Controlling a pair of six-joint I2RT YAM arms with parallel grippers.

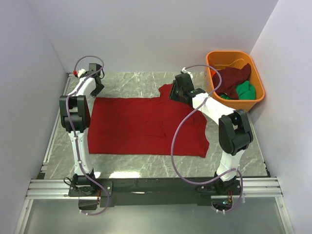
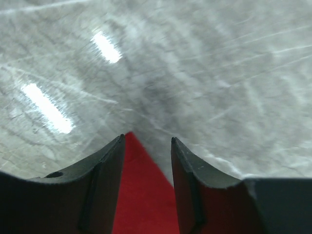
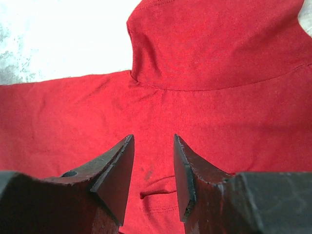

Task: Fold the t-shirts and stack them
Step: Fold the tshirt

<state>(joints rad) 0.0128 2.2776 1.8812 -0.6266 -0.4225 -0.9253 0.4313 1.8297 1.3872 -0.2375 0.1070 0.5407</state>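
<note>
A bright red t-shirt lies spread flat on the marble table. My left gripper is at its far left corner. In the left wrist view the gripper is open, with the shirt's red corner lying between the fingers. My right gripper is over the shirt's far right part, beside a sleeve. In the right wrist view it is open well above the red cloth, with the sleeve ahead. A dark maroon shirt and a green shirt lie bunched in the tub.
An orange plastic tub stands at the far right corner against the wall. White walls close the table on the left, back and right. Bare marble shows beyond the shirt and along the front. A metal rail runs along the near edge.
</note>
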